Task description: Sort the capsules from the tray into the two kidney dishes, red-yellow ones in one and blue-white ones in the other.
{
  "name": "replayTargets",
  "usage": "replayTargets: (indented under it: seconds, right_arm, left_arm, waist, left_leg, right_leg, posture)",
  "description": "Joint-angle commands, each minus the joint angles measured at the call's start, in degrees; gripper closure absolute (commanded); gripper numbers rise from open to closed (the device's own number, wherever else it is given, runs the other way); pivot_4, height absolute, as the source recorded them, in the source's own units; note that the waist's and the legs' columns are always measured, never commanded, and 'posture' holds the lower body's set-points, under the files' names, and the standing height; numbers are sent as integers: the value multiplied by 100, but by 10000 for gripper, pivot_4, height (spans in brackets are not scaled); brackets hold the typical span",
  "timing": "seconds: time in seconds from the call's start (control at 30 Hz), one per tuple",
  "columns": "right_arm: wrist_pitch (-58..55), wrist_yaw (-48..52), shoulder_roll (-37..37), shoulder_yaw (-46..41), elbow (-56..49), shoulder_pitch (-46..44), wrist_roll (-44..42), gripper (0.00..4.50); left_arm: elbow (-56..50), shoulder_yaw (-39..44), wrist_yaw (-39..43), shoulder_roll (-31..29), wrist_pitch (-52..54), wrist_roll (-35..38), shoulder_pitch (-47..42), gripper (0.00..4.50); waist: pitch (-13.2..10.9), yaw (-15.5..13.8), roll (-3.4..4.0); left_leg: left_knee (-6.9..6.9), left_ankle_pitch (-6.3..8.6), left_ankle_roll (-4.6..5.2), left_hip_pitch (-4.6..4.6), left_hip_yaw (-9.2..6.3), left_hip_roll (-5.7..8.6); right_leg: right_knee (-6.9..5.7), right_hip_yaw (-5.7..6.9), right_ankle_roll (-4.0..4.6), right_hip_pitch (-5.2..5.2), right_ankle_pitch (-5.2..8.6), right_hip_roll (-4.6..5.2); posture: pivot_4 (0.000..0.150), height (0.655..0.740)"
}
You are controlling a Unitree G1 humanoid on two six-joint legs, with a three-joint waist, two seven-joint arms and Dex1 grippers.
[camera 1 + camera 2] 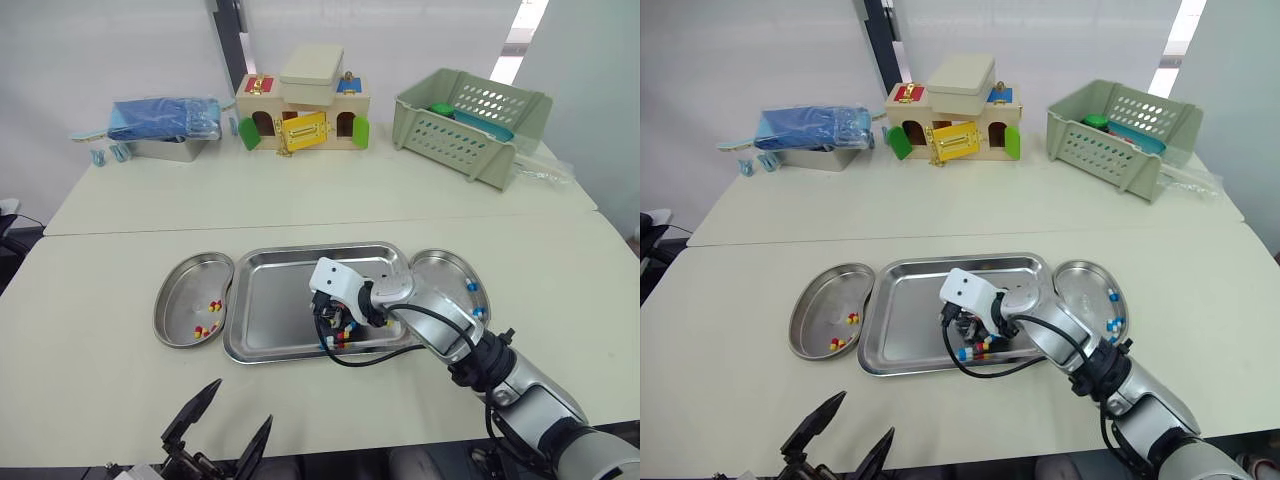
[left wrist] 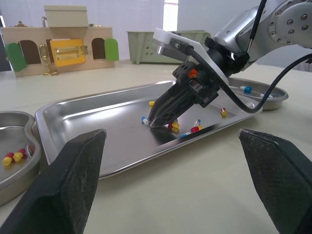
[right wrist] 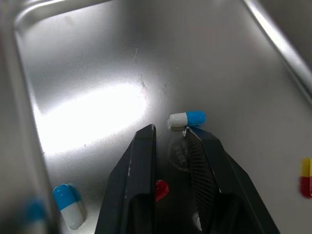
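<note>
Left gripper (image 1: 242, 402), fingers spread wide and empty, over the table (image 1: 90, 330) at its near edge. Right gripper (image 3: 169, 129), tips down at the floor of the tray (image 1: 270, 305) by its near rim, fingers a narrow gap apart and grasping nothing, one blue-white capsule (image 3: 187, 118) just beside a tip, red-yellow capsules (image 2: 196, 128) close by. Left kidney dish (image 1: 180, 285), just beside the tray, holds red-yellow pieces (image 1: 212, 306); right kidney dish (image 1: 445, 268) holds blue-white pieces (image 1: 471, 287); toy house (image 1: 300, 110) and green basket (image 1: 470, 120) at the far side.

2 head eyes above table (image 1: 100, 300), wrist cameras close on tray (image 2: 97, 126)
</note>
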State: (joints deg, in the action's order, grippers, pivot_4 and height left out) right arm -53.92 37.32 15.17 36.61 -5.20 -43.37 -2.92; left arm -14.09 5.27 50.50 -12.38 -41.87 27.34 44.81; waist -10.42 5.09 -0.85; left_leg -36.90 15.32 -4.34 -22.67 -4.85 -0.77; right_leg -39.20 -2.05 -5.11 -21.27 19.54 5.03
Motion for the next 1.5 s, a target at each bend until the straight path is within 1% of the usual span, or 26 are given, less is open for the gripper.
replayTargets:
  seconds: [0.03,0.2,0.33,0.5,0.73,0.97,1.07,1.13,1.2,1.3,1.33,1.5]
  right_arm:
    - [-45,-35,-91,-110,34,48,17,34769]
    - [80,81,-10,-52,-68,-2,55,34769]
    - [57,132,20,-139,-173,-37,10,26847]
    - [15,137,-117,-356,-100,-139,-96,13873]
    - [272,139,-286,-307,351,-184,5,13873]
    - [622,147,-302,-193,690,-158,195,13873]
    - [700,158,-313,-180,742,-123,281,19073]
    - [710,172,-319,-182,734,-100,309,23991]
    - [720,188,-318,-181,732,-84,337,30300]
    - [702,217,-324,-186,711,-68,367,38149]
    - [694,232,-327,-193,702,-61,372,39114]
    - [672,273,-342,-221,674,-38,390,39114]
  left_arm:
    - [-107,-32,-97,-63,-53,33,68,0]
    - [-113,-52,-184,-115,-42,14,68,0]
    - [-115,-69,-234,-160,-47,5,73,0]
    - [-115,-88,-290,-204,-42,-4,56,0]
    - [-111,-89,-317,-231,-48,-6,22,0]
    - [-115,-81,-376,-242,-60,-31,18,0]
    - [-119,-80,-409,-248,-66,-46,35,0]
    - [-116,-75,-409,-256,-70,-47,42,0]
    - [-115,-67,-414,-260,-69,-51,41,0]
    - [-115,-58,-413,-268,-74,-52,50,0]
    - [-114,-57,-414,-271,-70,-56,51,0]
    - [-114,-63,-434,-269,-60,-77,44,0]
  waist:
    - [1,0,-1]
    - [2,-3,-3]
    - [2,-8,-4]
    - [2,-11,-4]
    - [2,-18,-4]
    - [3,-18,-5]
    - [3,-18,-5]
    - [3,-18,-5]
    - [3,-19,-5]
    - [3,-19,-5]
    - [3,-19,-5]
    - [4,-19,-6]
  left_leg:
    - [-1,0,0,1,1,0]
    - [-6,0,0,9,7,0]
    - [-6,0,0,9,7,0]
    - [-6,0,0,8,7,0]
    - [-7,0,0,8,7,-1]
    - [-7,0,0,10,7,-1]
    - [-7,0,0,10,7,-1]
    - [-7,0,0,10,7,-1]
    - [-7,0,0,10,7,-1]
    - [-7,0,0,11,7,-1]
    - [-7,0,0,11,7,-1]
    - [-7,0,0,11,7,-1]
  right_leg:
    - [-2,-1,0,0,-1,0]
    - [-15,-11,-1,0,-2,-1]
    - [-16,-12,-1,0,-2,-1]
    - [-19,-11,-1,-2,-2,-1]
    - [-20,-11,-1,-2,-2,-2]
    - [-22,-11,-1,-2,-2,-2]
    - [-22,-12,-1,-2,-2,-2]
    - [-23,-12,-1,-2,-2,-2]
    - [-23,-12,-1,-2,-2,-2]
    - [-22,-12,-1,-2,-2,-2]
    - [-23,-12,-1,-2,-2,-2]
    - [-23,-12,-1,-2,-2,-2]
  posture:
    - [1500,7400]
    - [1500,7400]
    - [1500,7400]
    - [1500,7400]
    - [1500,7400]
    - [1500,7400]
    - [1500,7400]
    - [1500,7400]
    - [1500,7400]
    - [1500,7400]
    - [1500,7400]
    - [1500,7400]
